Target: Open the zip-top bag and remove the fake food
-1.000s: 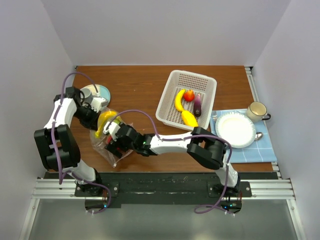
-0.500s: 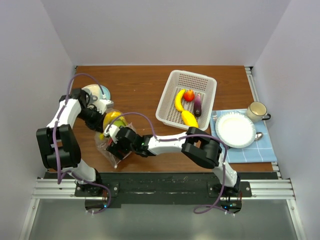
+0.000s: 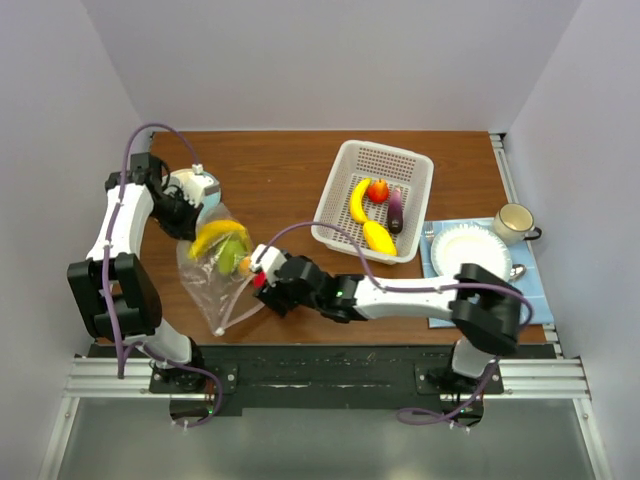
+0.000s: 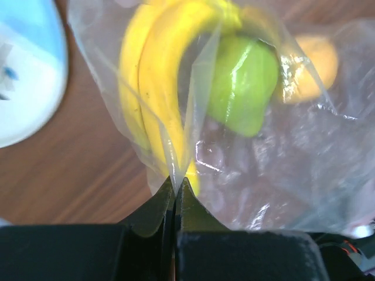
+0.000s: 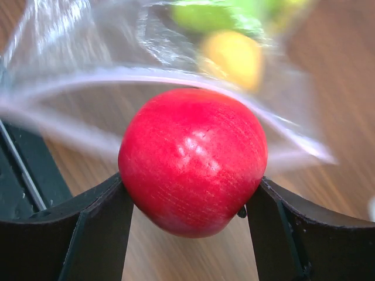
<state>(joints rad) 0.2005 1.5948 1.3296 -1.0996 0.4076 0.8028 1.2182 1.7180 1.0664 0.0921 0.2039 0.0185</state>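
While the left gripper (image 4: 177,186) pinches a fold of the zip-top bag (image 3: 212,290) at the table's (image 3: 280,170) left, the right gripper (image 5: 190,184) clamps a glossy, hard red fruit (image 5: 193,146) at its mouth; the thin, crinkly film looks slippery, best held by an edge, with smooth bananas (image 4: 155,88) inside
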